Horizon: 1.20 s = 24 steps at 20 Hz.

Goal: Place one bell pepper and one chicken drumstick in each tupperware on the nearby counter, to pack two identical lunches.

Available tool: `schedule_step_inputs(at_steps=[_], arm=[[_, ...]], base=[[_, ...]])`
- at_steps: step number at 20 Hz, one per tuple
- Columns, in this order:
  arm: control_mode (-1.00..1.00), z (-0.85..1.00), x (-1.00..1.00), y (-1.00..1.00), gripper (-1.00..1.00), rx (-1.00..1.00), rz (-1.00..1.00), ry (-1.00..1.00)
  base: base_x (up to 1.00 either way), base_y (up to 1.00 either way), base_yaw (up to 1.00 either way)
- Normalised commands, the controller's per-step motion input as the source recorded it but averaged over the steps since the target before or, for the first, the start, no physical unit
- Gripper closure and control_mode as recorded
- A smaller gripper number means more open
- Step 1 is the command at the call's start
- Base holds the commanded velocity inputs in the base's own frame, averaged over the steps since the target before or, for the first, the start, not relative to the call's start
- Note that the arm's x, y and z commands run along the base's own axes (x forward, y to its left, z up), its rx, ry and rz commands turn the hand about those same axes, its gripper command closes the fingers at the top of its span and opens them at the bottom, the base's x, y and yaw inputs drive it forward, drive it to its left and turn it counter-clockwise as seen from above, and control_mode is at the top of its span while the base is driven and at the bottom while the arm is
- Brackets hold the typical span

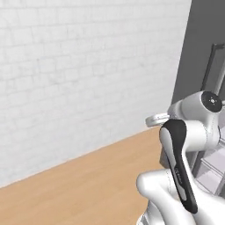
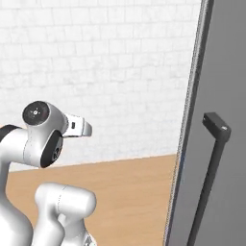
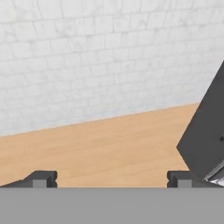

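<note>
Tool [image 3: 111,178] wide open, holding nothing, over bare floor [image 3: 105,144] by dark fridge door [image 2: 221,120]; prob. search/approach step, next: locate peppers, drumsticks & tubs.

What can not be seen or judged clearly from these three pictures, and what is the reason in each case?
- Gripper, hand view: the bottom band cuts off all but the two finger tips, set wide apart with nothing between them.
- Dark grey panel with its black handle, right base view: cut by the right and bottom edges, so what it belongs to is unclear.
- Floor, left base view: the arm covers its right part.
</note>
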Motion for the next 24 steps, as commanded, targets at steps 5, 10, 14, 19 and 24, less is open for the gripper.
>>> schedule_step_inputs(at_steps=[5,10,14,19,24], arm=[[1.00,0.00,0.00,0.00,-1.00,0.00,0.00,0.00],[1.00,0.00,0.00,0.00,-1.00,0.00,0.00,0.00],[1.00,0.00,0.00,0.00,-1.00,0.00,0.00,0.00],[1.00,0.00,0.00,0.00,-1.00,0.00,0.00,0.00],[1.00,0.00,0.00,0.00,-1.00,0.00,0.00,0.00]], base=[[0.97,0.86,-0.74],[0.49,0.47,-0.93],[0.05,0.06,-1.00],[0.42,0.43,-0.86],[0.22,0.22,-0.17]])
